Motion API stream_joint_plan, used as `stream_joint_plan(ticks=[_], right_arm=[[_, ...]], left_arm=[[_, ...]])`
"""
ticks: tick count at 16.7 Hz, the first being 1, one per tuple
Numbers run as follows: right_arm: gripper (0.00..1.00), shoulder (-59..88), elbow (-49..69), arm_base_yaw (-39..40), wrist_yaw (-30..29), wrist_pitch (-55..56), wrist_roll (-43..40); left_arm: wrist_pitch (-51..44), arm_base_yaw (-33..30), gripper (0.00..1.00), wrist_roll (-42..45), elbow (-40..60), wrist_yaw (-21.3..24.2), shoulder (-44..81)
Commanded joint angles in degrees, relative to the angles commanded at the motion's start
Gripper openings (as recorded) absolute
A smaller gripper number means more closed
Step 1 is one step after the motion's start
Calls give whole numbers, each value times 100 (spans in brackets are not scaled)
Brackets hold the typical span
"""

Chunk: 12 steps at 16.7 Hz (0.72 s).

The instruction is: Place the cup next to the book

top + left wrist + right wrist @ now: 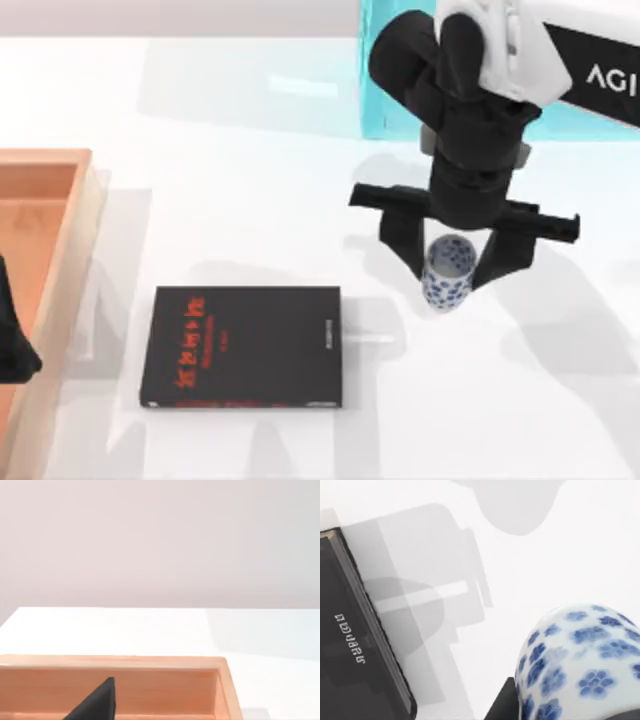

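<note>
Your right gripper (449,272) has its two dark fingers closed on the cup (448,272), one on each side of its wall, and it sits over the table (250,150) toward the right, with the right arm reaching in from the upper right. The relation to watch is the bare stretch between the cup and the book (242,346): the book lies to the left of the gripper and a little nearer the front edge, its short page edge facing the cup, its long edges running left to right. You are on the closer arm; your left gripper (12,345) is parked at the far left over the wooden tray (80,215), and I cannot tell how its fingers stand. The cup is small, upright, white with blue flower patterning; whether it touches the table, I cannot tell. The right wrist view shows its rounded wall near the book's short page edge.
</note>
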State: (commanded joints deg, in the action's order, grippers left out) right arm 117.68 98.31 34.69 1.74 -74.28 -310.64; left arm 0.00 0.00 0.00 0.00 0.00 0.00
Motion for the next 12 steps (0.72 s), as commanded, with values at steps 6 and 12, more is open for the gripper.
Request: stream_joint_plan(ticks=[6,12], right_arm=[[0,-11,451,547,-157,-96,-820],[0,-5,355,537,-139,7,-803]], left_arm=[[0,0,100,0,0,0,0],[0,0,100,0,0,0,0]])
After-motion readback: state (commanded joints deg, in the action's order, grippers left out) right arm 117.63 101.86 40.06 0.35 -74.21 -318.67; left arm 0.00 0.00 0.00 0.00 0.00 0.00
